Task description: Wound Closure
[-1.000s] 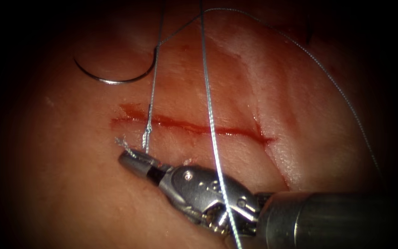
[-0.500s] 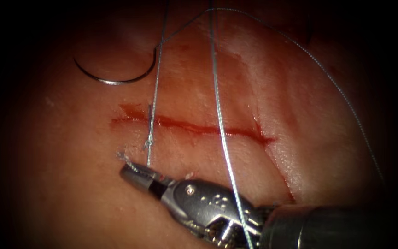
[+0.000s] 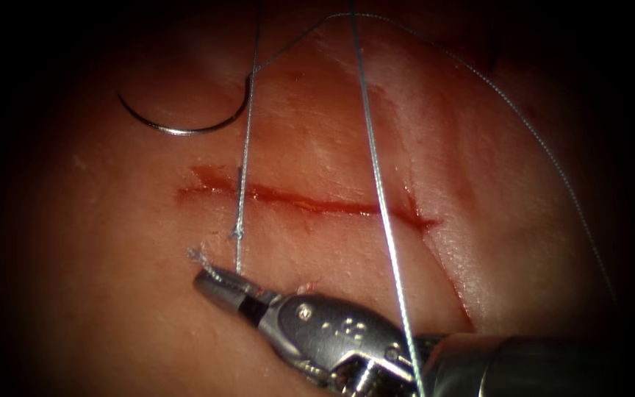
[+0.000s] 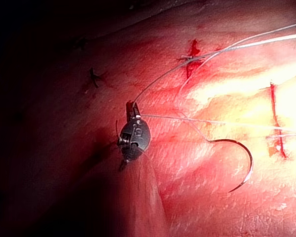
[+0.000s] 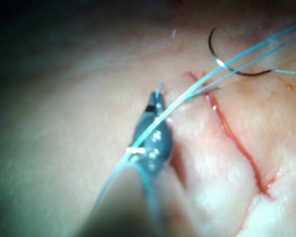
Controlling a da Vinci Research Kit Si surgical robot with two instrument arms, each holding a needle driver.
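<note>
My right tool [image 3: 211, 281] grips the thread's frayed end [image 3: 200, 257].
Needle [image 3: 185, 121] lies free on far-left tissue [image 3: 97, 242], beyond the cut [image 3: 310, 204].

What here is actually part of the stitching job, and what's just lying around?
Part of the job: right tool, fingers shut on the frayed end of the thread; knot beside the cut; needle, lying free on the tissue.
Just there: red fluid along the cut.

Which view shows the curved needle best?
The left wrist view: the curved steel needle lies free on the pink tissue, its whole arc plain. The endoscope view has it dim; the right wrist view has it blurred.
</note>
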